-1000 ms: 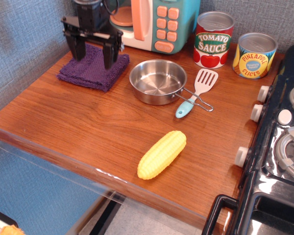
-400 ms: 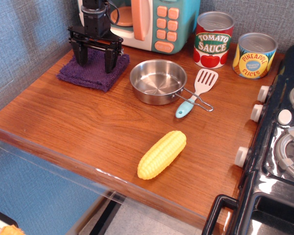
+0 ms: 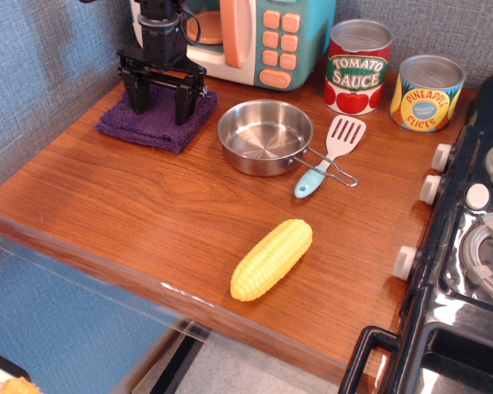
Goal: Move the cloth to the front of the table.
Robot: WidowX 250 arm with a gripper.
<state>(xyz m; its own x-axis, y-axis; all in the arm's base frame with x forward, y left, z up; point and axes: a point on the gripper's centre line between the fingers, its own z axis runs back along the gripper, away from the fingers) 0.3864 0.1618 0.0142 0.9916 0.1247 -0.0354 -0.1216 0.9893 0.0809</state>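
The dark purple, thick ribbed square cloth (image 3: 154, 119) is lying flat at the far left corner of the reddish-brown wood-grain table (image 3: 148, 222), just left of the round steel pan (image 3: 264, 136) and in front of the teal and peach toy microwave (image 3: 255, 37). The black two-fingered gripper (image 3: 161, 100) is standing directly over the cloth with its jaws spread apart and nothing between them; its fingertips (image 3: 184, 113) are reaching down to the fabric, though whether they are pressing into it cannot be told.

The relation that matters: the cloth is sitting straight beneath the pincer, so no sideways correction seems needed, only a close on the fabric. The fingers are lined up roughly left to right across the cloth's middle, so a pinch would probably be gathering a ridge of the thick knit. From there the goal lies toward the near edge of the table, where bare wood is showing left of the yellow plastic corn cob (image 3: 271, 258). The drag path looks free of the pan and the teal-handled white spatula (image 3: 329, 156).
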